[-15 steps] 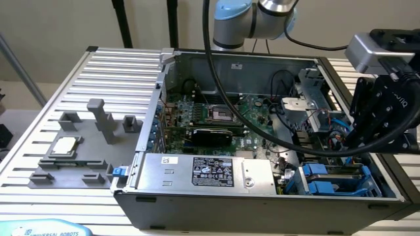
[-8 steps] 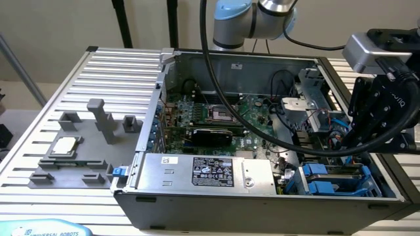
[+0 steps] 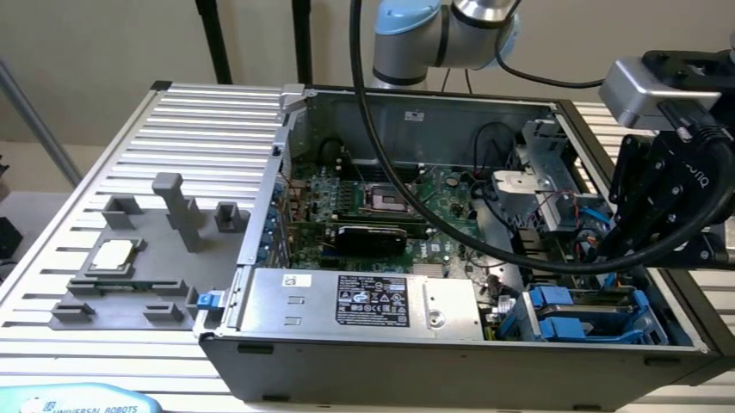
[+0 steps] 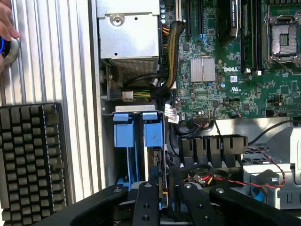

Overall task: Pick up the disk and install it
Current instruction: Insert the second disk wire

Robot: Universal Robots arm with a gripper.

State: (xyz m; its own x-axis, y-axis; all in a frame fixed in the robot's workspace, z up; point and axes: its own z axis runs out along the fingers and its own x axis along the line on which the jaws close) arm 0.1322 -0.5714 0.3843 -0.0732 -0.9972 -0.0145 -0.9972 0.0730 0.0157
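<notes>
The disk [image 4: 154,162] stands edge-on in the right slot of the blue drive cage [image 4: 128,162], a blue carrier tab [image 4: 153,129] at its end and its label hidden. A second blue tab [image 4: 127,128] sits beside it. My gripper [image 4: 165,189] hovers just above the cage with its black fingers [image 4: 145,205] apart and nothing clamped between them. In the exterior view the gripper [image 3: 629,249] hangs over the case's near right corner, above the cage [image 3: 580,317]. The small square silver chip [image 3: 110,255] lies on the grey fixture [image 3: 138,284].
The open computer case [image 3: 460,353] lies on a slatted metal table [image 3: 195,120], with motherboard [image 4: 244,80], power supply [image 3: 367,301] and loose cables [image 4: 171,52] inside. A black keyboard [image 4: 28,160] lies beside the case. A person's hand [image 4: 5,26] rests on a round button [image 4: 10,49].
</notes>
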